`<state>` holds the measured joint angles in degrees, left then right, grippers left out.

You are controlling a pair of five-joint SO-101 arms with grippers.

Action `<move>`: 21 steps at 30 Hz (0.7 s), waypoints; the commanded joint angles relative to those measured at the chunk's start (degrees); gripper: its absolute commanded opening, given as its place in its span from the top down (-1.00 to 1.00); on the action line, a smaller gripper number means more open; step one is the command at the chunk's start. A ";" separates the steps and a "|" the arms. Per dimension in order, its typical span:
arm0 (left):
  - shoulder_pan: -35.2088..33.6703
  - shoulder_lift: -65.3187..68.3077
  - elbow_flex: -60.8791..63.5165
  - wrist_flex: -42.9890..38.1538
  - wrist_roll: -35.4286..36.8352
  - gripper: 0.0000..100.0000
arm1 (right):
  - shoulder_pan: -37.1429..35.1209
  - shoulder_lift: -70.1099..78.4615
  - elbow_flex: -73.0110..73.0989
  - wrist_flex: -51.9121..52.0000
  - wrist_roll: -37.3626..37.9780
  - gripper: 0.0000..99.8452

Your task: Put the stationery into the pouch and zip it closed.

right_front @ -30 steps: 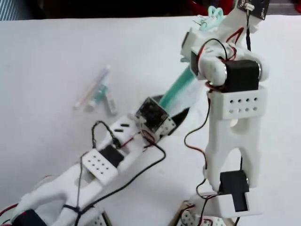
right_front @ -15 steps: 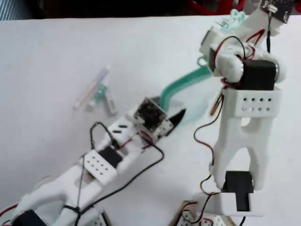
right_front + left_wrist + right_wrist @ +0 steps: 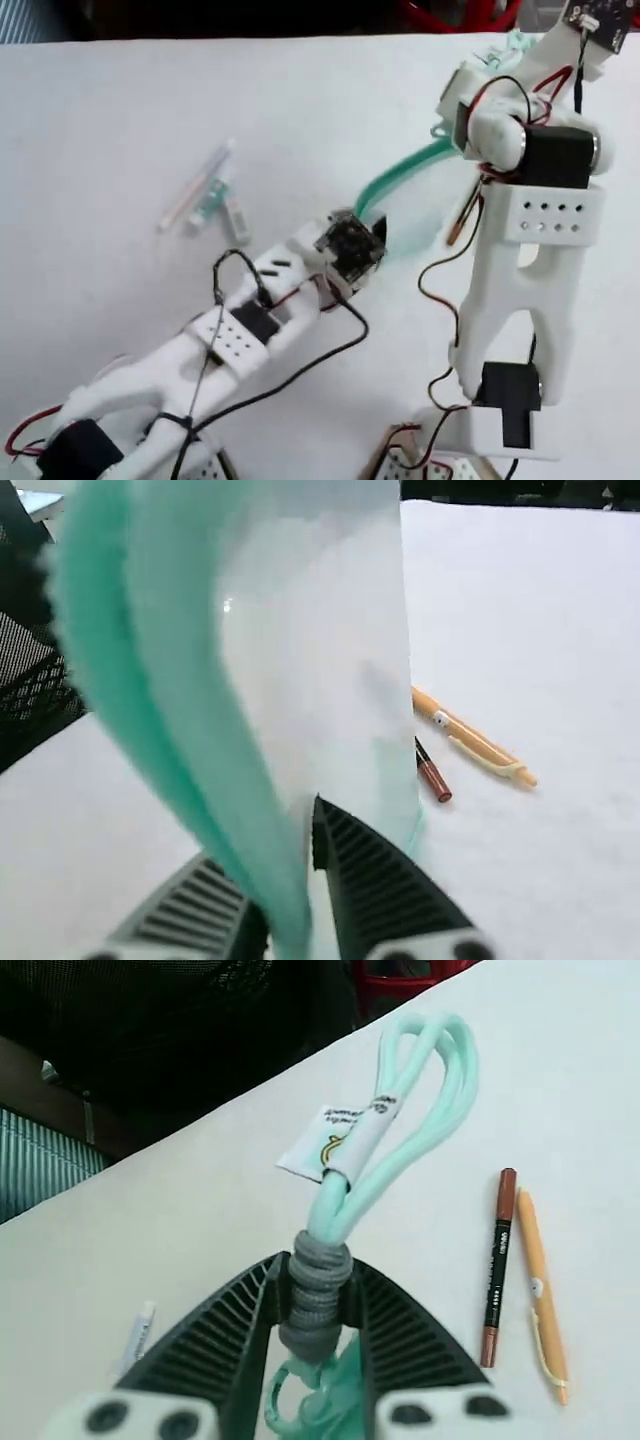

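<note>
Translucent frosted pouch [image 3: 320, 660], mint-green zip edge. Left gripper [image 3: 285, 880]: jaws clamped on that edge, pouch rising from between them. Right gripper [image 3: 318, 1278]: jaws clamped on grey-wound pull cord [image 3: 338, 1210], its mint loop beyond the tips. 1 orange pen [image 3: 540, 1290] and 1 brown pencil [image 3: 498, 1260] lie on the table past the loop.

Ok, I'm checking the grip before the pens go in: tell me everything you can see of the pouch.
The pouch is a soft, see-through plastic sleeve with a mint-green band along one edge. At one end sits a mint-green cord loop with a white tag and a grey wrap. The left claw pinches the band at one end; the right claw pinches the grey wrap. The pouch is strung between them, bowed and on edge. Whether it is zipped cannot be told.
</note>
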<state>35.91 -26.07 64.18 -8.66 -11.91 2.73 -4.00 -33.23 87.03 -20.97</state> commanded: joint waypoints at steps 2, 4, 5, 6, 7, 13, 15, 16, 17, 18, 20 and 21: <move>-5.41 -5.32 -0.62 -0.09 -5.54 0.95 | 4.35 -0.84 -0.70 0.13 3.52 0.96; -6.29 -11.65 1.05 2.90 -4.92 0.96 | 6.11 -0.40 -0.70 0.04 3.52 0.96; -6.37 -15.52 1.76 5.01 -4.75 0.96 | 6.55 -0.40 -0.70 0.04 3.52 0.96; -6.29 -19.38 2.37 7.38 -4.84 0.95 | 6.64 -0.40 -0.35 0.04 3.52 0.96; -6.20 -22.99 2.90 9.67 -4.84 0.95 | 6.55 -0.40 -0.18 0.22 3.52 0.96; -5.93 -37.41 3.60 23.65 -4.84 0.95 | 6.11 -0.40 2.02 0.40 3.52 0.96; -5.93 -40.22 3.60 26.81 -4.92 0.95 | 5.23 -0.40 2.02 0.84 3.52 0.96; -5.93 -41.19 3.60 27.96 -4.92 0.95 | 5.14 -0.75 2.02 1.45 3.52 0.96; -5.93 -42.07 3.60 29.10 -4.92 0.95 | 4.97 -0.92 1.76 1.98 3.52 0.96; -5.93 -42.95 3.60 30.15 -4.92 0.95 | 4.35 -1.01 1.41 2.51 3.52 0.96; -5.93 -44.35 3.43 32.00 -4.92 0.95 | 3.56 -1.27 1.23 3.56 3.78 0.96; -6.02 -44.88 2.81 33.23 -4.92 0.95 | 3.12 -1.19 1.49 4.00 5.10 0.96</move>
<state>30.73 -66.86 69.01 21.58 -16.66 7.03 -4.00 -31.03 89.85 -18.07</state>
